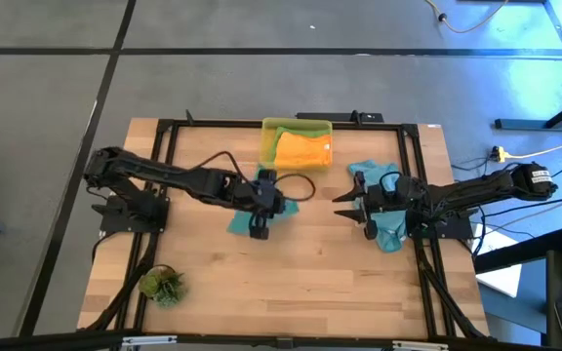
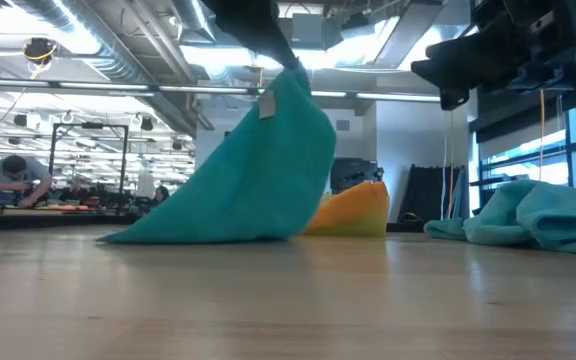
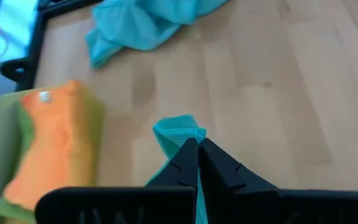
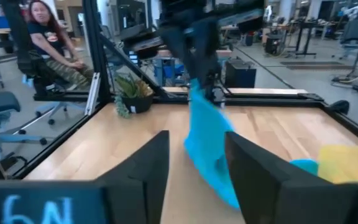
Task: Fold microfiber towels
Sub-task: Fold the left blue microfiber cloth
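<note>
Wooden desk [image 1: 291, 283] at frame centre: left gripper [image 1: 259, 226], fingers shut, lifts 1 teal towel [image 2: 238, 185] by its corner. Right gripper [image 1: 344, 210], fingers parted and empty, probably should grasp another corner next.

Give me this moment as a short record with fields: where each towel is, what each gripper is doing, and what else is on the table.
held towel: teal towel hangs from the left gripper, lower edge trailing on the table
left gripper: shut on the teal towel's corner, over the table's middle
right gripper: open, empty, raised, facing the left one
second teal towel: crumpled heap under the right arm
orange towel: in the yellow bin at the far edge
plant tuft: near left corner
</note>
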`<state>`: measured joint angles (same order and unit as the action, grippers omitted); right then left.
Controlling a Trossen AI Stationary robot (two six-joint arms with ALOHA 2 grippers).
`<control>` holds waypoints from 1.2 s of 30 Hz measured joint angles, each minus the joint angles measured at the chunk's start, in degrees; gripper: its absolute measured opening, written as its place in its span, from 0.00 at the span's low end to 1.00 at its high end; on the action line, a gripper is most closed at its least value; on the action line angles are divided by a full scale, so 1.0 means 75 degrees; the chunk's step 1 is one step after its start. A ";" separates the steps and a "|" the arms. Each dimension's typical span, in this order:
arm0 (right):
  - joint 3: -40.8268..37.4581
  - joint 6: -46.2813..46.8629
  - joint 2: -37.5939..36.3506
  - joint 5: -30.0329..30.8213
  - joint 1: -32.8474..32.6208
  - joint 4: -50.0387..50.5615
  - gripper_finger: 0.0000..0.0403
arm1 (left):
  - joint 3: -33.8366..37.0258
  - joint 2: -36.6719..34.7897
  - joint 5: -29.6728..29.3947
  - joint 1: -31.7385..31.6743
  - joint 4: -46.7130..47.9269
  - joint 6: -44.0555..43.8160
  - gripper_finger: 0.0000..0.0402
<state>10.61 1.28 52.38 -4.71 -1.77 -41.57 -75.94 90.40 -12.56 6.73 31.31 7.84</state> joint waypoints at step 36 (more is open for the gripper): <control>-0.0006 0.1414 0.0537 0.0994 -0.2307 -0.1069 0.40 | 0.0003 0.1698 -0.0833 0.1663 -0.2430 -0.1436 0.00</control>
<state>10.57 11.88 56.41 2.75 -19.07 -49.58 -75.92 103.13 -18.81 19.20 13.08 -2.93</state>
